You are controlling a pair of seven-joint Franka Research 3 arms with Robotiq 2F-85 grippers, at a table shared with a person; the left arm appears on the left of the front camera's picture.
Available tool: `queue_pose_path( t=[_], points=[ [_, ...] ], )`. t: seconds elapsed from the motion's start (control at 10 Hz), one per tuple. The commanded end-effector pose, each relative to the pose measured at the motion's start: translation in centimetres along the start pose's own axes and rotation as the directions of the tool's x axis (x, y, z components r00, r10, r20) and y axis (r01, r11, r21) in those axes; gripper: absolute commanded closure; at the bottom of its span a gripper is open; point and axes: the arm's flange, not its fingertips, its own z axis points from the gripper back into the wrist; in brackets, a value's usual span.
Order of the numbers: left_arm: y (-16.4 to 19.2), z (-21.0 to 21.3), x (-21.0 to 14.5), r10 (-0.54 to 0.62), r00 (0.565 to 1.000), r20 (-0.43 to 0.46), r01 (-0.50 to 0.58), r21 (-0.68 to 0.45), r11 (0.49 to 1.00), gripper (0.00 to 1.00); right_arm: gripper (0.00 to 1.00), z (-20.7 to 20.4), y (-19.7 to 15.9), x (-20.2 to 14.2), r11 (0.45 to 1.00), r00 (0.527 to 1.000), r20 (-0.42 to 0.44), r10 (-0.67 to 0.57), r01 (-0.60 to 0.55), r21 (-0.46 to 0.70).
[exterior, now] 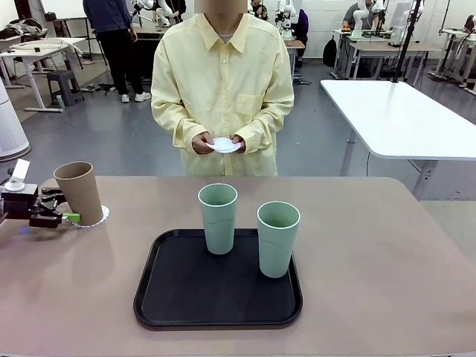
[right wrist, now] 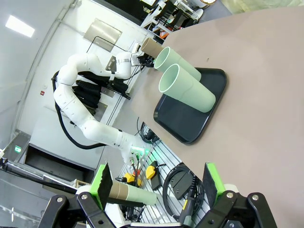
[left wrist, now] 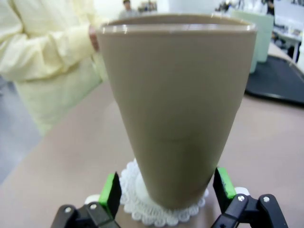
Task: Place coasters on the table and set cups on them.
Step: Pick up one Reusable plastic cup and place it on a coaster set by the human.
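Tan cup (left wrist: 175,104) inside low, level left pincer (left wrist: 168,190), jaws apart

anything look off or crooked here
Only a small thing: the tan cup sits off-centre on its coaster, with more lace showing on one side in the left wrist view. In the front view it seems to lean toward the left gripper, though that may be the lens. Nothing spilled or damaged.
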Motion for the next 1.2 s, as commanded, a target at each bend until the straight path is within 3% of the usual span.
queue_pose_path(
  t=[0.0, 0.2, 0.4, 0.6, 0.8, 0.9, 1.0, 1.1],
  points=[
    [-0.8, 0.3, 0.9, 0.011, 0.993, -0.122, -0.012, -0.006, 1.000, 0.00, 0.00, 0.1, 0.0, 0.1, 1.000, 1.000, 0.012, 0.012, -0.012, 0.012],
    [-0.9, 1.3, 2.0, 0.005, 0.985, -0.172, -0.002, 0.016, 1.000, 0.00, 0.00, 0.1, 0.0, 0.1, 1.000, 1.000, 0.012, 0.012, -0.012, 0.012],
    [-1.9, 3.8, 5.6, -0.014, 0.979, -0.205, 0.029, 0.069, 0.997, 0.00, 0.00, 0.1, 0.0, 0.1, 1.000, 1.000, 0.012, 0.012, -0.012, 0.012],
    [-3.5, 6.4, 10.2, 0.015, 0.924, -0.383, 0.049, 0.156, 0.987, 0.00, 0.00, 0.1, 0.0, 0.1, 1.000, 1.000, 0.012, 0.012, -0.012, 0.012],
    [-6.1, 7.6, 15.9, 0.083, 0.841, -0.535, 0.078, 0.272, 0.959, 0.00, 0.00, 0.1, 0.0, 0.1, 1.000, 1.000, 0.012, 0.012, -0.012, 0.012],
    [-7.5, 7.6, 18.4, 0.071, 0.824, -0.562, 0.092, 0.256, 0.962, 0.00, 0.00, 0.1, 0.0, 0.1, 1.000, 1.000, 0.012, 0.012, -0.012, 0.012],
    [-8.9, 7.4, 20.4, 0.019, 0.849, -0.528, 0.112, 0.215, 0.970, 0.00, 0.00, 0.1, 0.0, 0.1, 1.000, 1.000, 0.012, 0.012, -0.012, 0.012],
    [-10.8, 7.2, 21.9, -0.011, 0.840, -0.543, 0.122, 0.170, 0.978, 0.00, 0.00, 0.1, 0.0, 0.1, 1.000, 1.000, 0.012, 0.012, -0.012, 0.012]
  ],
)
